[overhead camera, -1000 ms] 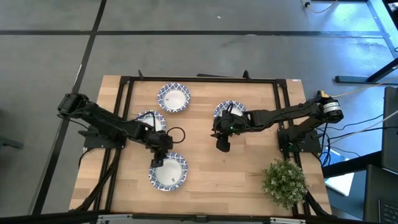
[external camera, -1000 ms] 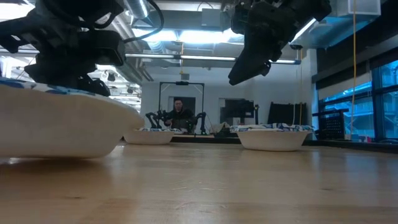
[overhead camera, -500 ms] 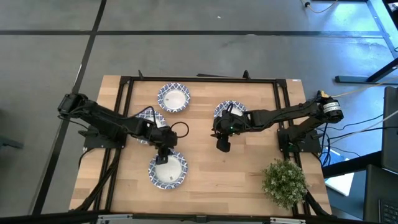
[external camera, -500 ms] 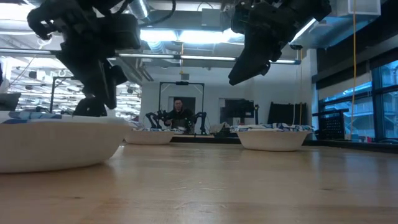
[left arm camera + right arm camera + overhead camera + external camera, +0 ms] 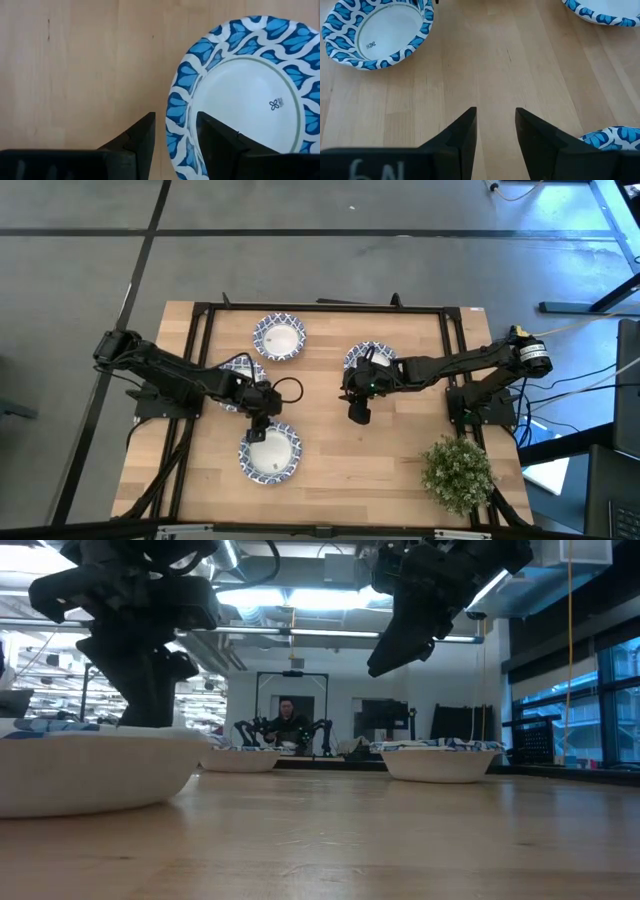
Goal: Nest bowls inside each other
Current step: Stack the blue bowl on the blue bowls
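Note:
A blue-and-white rimmed bowl [image 5: 272,456] sits on its base near the table's near edge, also in the left wrist view [image 5: 240,100] and low view [image 5: 90,765]. My left gripper [image 5: 175,120] is open over its far rim [image 5: 177,127], one finger over the inside and one outside. A second bowl [image 5: 279,337] rests at the far side. A third [image 5: 240,368] is partly under my left arm and a fourth [image 5: 366,354] partly under my right arm. My right gripper [image 5: 358,415] hangs open over bare wood [image 5: 495,75] mid-table. My left gripper comes from above, pointing down, and straddles the near bowl's far rim [image 5: 175,145]. I cannot tell whether either finger touches that rim. The bowl rests flat on the table.
A green bushy potted plant [image 5: 458,472] stands at the near right corner. A black frame [image 5: 320,308] runs around the table top. Bare wood lies between the two grippers and near the front right. A person [image 5: 288,720] sits far behind the table.
The near bowl, raised and tilted a second ago, has come down flat onto the table. My left gripper has drawn back from over the bowl toward the table's far edge, now at the bowl's far rim, and has turned more upright.

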{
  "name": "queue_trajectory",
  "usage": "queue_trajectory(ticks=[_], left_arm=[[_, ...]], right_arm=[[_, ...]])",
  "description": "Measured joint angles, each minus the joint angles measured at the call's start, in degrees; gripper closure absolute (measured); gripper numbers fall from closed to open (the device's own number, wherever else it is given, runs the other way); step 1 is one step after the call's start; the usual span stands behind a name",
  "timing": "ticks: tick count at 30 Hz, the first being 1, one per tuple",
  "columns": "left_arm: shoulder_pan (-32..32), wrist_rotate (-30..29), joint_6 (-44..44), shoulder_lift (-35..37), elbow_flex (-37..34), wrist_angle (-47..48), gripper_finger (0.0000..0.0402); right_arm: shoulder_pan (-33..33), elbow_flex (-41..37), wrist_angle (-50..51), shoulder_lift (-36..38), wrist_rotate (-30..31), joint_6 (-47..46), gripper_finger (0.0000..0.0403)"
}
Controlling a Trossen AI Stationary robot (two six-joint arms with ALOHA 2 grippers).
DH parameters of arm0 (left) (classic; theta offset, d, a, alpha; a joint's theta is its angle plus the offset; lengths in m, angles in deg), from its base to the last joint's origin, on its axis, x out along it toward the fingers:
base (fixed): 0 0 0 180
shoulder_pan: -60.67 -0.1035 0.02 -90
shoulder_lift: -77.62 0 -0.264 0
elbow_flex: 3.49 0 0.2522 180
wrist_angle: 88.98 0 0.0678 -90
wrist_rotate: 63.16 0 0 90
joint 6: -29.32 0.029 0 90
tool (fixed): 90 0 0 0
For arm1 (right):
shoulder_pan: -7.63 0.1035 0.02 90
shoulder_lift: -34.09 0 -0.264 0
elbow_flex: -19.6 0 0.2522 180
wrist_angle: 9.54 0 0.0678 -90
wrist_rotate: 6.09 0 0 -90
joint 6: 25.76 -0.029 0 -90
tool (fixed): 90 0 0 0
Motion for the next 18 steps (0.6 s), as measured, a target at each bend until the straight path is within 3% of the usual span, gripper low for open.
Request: queue_trajectory(ticks=[4,18], left_arm=[[-0.02,2.72,-1.48,-0.44,-0.02,-0.26,0.0264],[0.28,3.01,-0.59,-7.05,-0.07,-0.09,0.0264]], right_arm=[[0.0,0.0,0.0,0.0,0.0,0.0,0.0267],[0.0,-0.02,0.0,0.0,0.0,0.0,0.0267]])
